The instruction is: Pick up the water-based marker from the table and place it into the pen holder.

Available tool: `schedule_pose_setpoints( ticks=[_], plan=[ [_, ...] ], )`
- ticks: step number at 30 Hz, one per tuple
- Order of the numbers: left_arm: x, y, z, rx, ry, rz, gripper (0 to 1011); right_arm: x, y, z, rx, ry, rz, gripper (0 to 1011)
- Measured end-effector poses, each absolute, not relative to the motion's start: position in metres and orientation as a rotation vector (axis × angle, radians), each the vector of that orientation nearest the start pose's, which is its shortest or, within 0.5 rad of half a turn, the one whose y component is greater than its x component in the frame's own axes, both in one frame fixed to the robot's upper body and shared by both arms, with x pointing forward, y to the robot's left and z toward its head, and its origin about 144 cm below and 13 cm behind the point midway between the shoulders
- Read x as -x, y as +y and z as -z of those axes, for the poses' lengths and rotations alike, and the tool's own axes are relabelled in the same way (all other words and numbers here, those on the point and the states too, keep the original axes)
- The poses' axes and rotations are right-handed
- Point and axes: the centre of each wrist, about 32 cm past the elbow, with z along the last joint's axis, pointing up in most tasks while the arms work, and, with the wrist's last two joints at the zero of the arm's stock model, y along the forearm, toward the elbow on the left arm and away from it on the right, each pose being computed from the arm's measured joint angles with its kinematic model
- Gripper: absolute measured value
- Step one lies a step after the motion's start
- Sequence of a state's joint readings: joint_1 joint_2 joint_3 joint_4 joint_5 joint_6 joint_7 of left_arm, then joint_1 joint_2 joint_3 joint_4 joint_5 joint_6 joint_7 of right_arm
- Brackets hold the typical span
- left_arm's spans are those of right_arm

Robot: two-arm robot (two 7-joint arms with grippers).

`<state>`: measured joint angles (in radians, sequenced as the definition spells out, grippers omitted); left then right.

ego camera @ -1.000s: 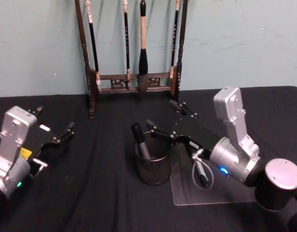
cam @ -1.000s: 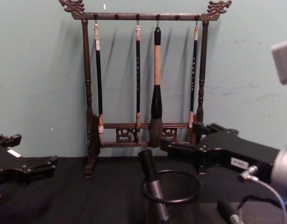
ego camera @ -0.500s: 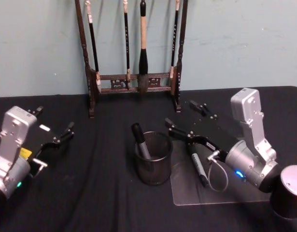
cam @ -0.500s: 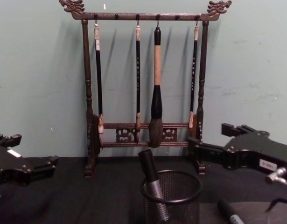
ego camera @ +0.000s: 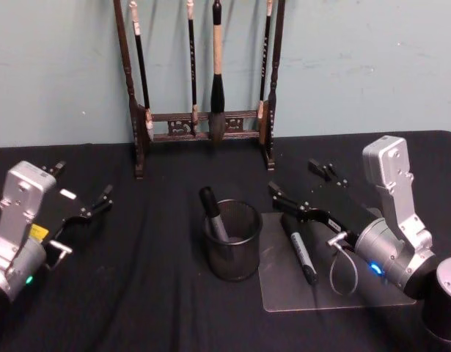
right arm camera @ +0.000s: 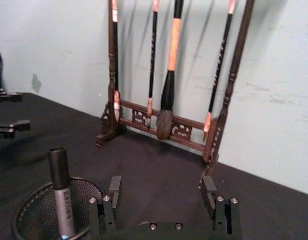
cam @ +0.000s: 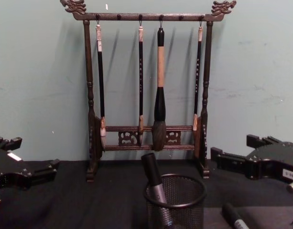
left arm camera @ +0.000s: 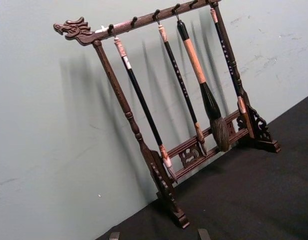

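Observation:
A water-based marker [ego camera: 213, 213] with a black cap and grey barrel stands leaning inside the black mesh pen holder [ego camera: 243, 262] at the table's middle. The chest view shows the marker [cam: 154, 179] sticking out above the holder's rim [cam: 184, 178]. A second marker [ego camera: 300, 253] lies flat on a clear plate to the right of the holder. My right gripper [ego camera: 292, 176] hovers open and empty beyond that plate, right of the holder. In the right wrist view its fingers [right arm camera: 113, 189] stand wide apart, with the marker [right arm camera: 61, 192] off to one side. My left gripper [ego camera: 82, 182] rests open at the far left.
A tall dark wooden brush rack [ego camera: 203, 125] with several hanging brushes stands at the back against the wall. The clear plate [ego camera: 284, 293] lies flat on the black cloth [ego camera: 137, 293]. The second marker [cam: 234, 217] shows low in the chest view.
My right gripper has drawn back to the right, away from the pen holder, uncovering the marker on the plate. The marker in the holder and my left arm have not moved.

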<state>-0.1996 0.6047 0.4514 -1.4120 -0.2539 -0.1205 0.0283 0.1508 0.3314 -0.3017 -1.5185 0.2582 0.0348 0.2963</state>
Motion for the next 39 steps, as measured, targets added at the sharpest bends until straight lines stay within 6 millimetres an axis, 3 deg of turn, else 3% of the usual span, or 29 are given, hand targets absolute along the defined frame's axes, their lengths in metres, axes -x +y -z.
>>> schedule_pose_setpoints(
  ticks=[13,39],
  plan=[
    [-0.489,0.310,-1.140,-0.304,-0.285,-1.248,1009,-0.491,-0.240,-1.155,0.139,0.030,1.069,1002],
    [-0.489,0.310,-1.140,-0.304,-0.285,-1.248,1009,-0.506,-0.237,-1.118,0.248,0.160,1.080,1002]
  ],
)
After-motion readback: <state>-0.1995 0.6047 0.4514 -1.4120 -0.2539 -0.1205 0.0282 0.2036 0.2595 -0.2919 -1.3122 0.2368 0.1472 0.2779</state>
